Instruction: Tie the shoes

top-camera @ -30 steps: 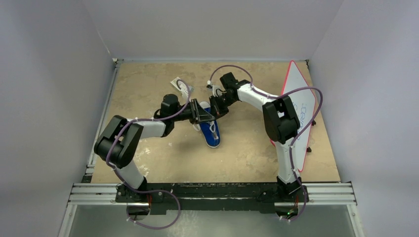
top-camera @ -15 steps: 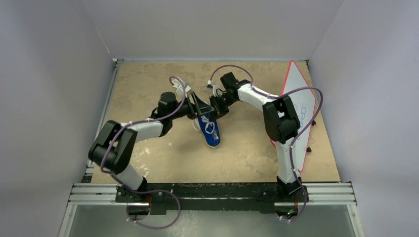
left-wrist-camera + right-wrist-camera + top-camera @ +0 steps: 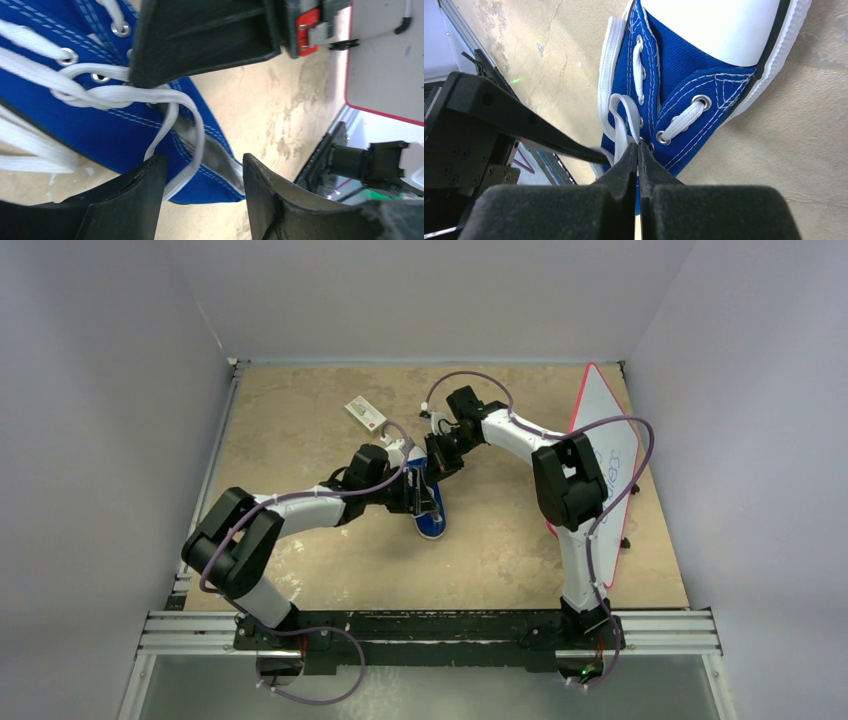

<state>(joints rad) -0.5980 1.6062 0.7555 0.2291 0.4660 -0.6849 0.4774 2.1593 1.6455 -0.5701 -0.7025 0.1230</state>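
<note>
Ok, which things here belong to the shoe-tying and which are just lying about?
In the job:
- sneaker
- laces
- left claw, open
- right claw, shut on the laces

Lying about:
- box, far side of the table
- board, red-edged, on the right

Top view: the left gripper [image 3: 425, 498] and right gripper [image 3: 438, 460] cover most of the sneaker [image 3: 433, 527]; its two ends show. Left wrist view: picture edges cut the sneaker off, and the lace [image 3: 100, 95] runs behind a gripper finger. Right wrist view: closed tips hide whether the lace is pinched. Box [image 3: 365, 413] print: too small to read.
</note>
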